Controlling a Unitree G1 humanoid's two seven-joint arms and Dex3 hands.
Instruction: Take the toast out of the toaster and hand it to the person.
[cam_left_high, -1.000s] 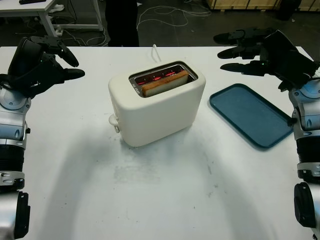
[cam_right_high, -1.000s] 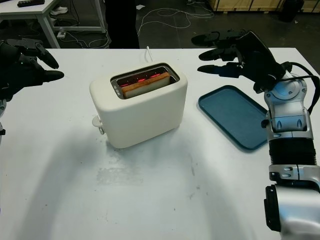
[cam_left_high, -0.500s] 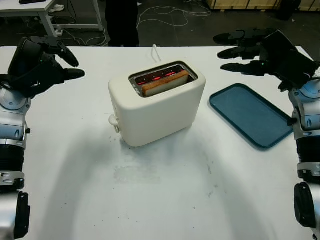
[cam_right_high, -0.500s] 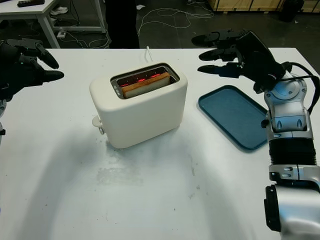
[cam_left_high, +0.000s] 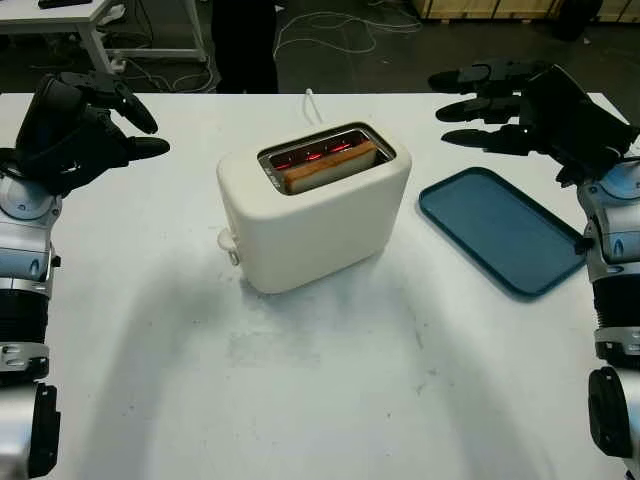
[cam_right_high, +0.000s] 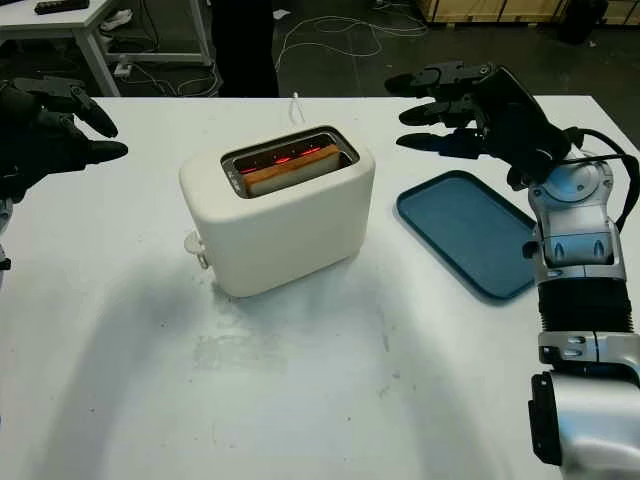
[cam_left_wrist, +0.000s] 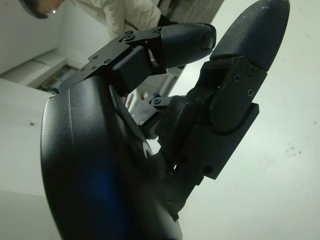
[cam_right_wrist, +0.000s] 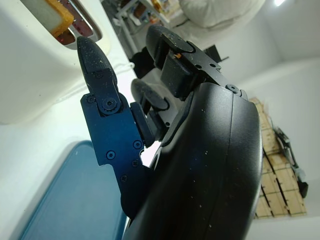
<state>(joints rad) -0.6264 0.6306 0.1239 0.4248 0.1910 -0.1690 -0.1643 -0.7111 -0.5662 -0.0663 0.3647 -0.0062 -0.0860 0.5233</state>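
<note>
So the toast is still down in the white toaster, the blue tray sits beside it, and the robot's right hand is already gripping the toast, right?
Not quite. The toast is still in the white toaster, with the blue tray beside it, but the right hand is open, held in the air above the table behind the tray, away from the toast. The left eye view shows this.

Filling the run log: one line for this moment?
toast in toaster | left hand closed, raised | right hand open above tray

Desk: white top (cam_left_high: 300, 400), scuffed near the middle.
Floor: dark (cam_left_high: 330, 45), with loose white cables (cam_left_high: 330, 25).
Furniture: second white table (cam_left_high: 90, 20) at far left; wooden crates (cam_left_high: 500, 8) at far right.
</note>
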